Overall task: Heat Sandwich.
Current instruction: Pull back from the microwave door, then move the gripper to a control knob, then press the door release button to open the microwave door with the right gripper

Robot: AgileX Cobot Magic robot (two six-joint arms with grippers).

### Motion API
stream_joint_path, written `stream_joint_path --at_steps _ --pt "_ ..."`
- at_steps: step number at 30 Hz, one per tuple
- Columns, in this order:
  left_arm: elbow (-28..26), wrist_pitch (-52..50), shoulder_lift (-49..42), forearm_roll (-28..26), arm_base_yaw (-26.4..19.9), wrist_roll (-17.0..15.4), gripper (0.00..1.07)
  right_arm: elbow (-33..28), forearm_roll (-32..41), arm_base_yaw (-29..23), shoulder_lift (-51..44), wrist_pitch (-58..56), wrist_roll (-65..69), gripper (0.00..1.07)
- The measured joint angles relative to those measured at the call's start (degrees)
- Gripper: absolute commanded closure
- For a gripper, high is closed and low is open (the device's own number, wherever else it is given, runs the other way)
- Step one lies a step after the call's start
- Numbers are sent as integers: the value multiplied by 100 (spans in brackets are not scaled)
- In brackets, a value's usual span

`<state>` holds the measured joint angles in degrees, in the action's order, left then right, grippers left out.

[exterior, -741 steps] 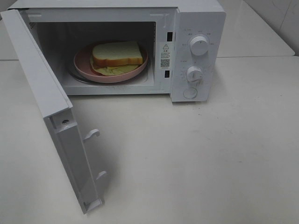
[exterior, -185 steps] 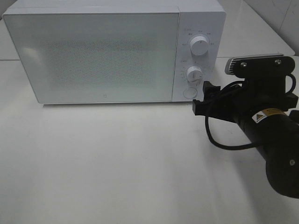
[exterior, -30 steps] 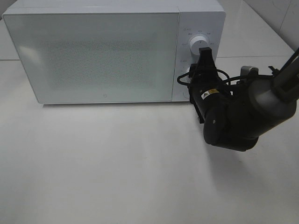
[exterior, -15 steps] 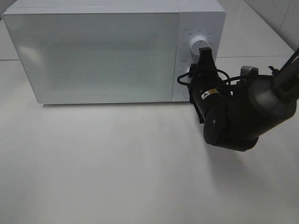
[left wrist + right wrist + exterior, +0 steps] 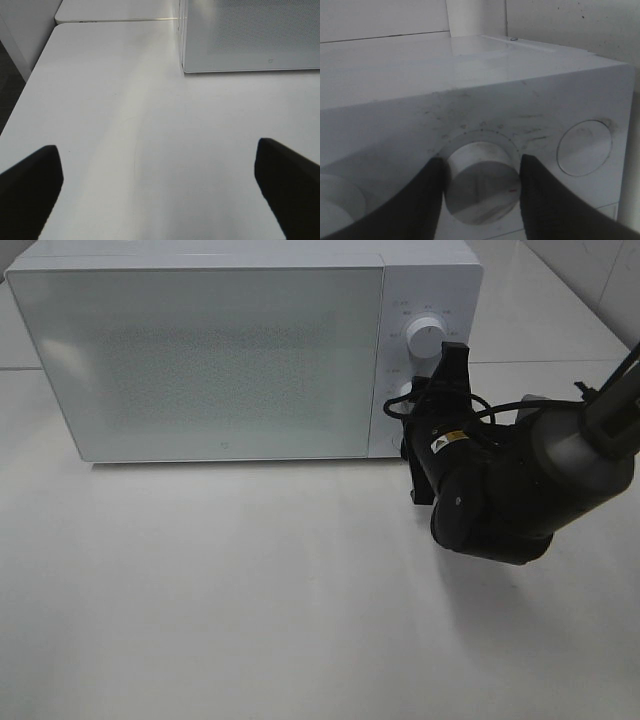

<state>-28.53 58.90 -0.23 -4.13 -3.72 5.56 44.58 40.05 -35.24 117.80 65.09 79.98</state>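
Rotation of the right wrist is the fresh change: the right gripper has tipped aside, uncovering the white upper control knob. Its half-closed jaws pinch the round white lower timer dial between them. Likely the timer is being wound, so heating begins. The small pale-yellow sandwich is hidden beyond the jaws, inside the shut white box-shaped microwave. The arm reaches forward, wrist rolled sideways. The left gripper hangs wide open, empty.
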Motion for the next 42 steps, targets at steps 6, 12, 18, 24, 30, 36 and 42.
stream_joint_path --at_steps 6,12,18,24,30,36,42 --pt "0 0 0 0 0 0 5 0 0 0 0 0 6 89" --pt "0 0 0 0 0 0 5 0 0 0 0 0 6 72" --pt "0 0 0 0 0 0 5 0 -23 0 0 6 23 46" --pt "0 0 0 0 0 0 5 -6 -206 -63 0 80 120 24" --pt "0 0 0 0 0 0 5 -29 -269 -63 0 115 120 29" --pt "0 0 0 0 0 0 5 -86 -458 -52 0 229 126 31" --pt "0 0 0 0 0 0 5 -327 -693 -40 -172 189 126 31"
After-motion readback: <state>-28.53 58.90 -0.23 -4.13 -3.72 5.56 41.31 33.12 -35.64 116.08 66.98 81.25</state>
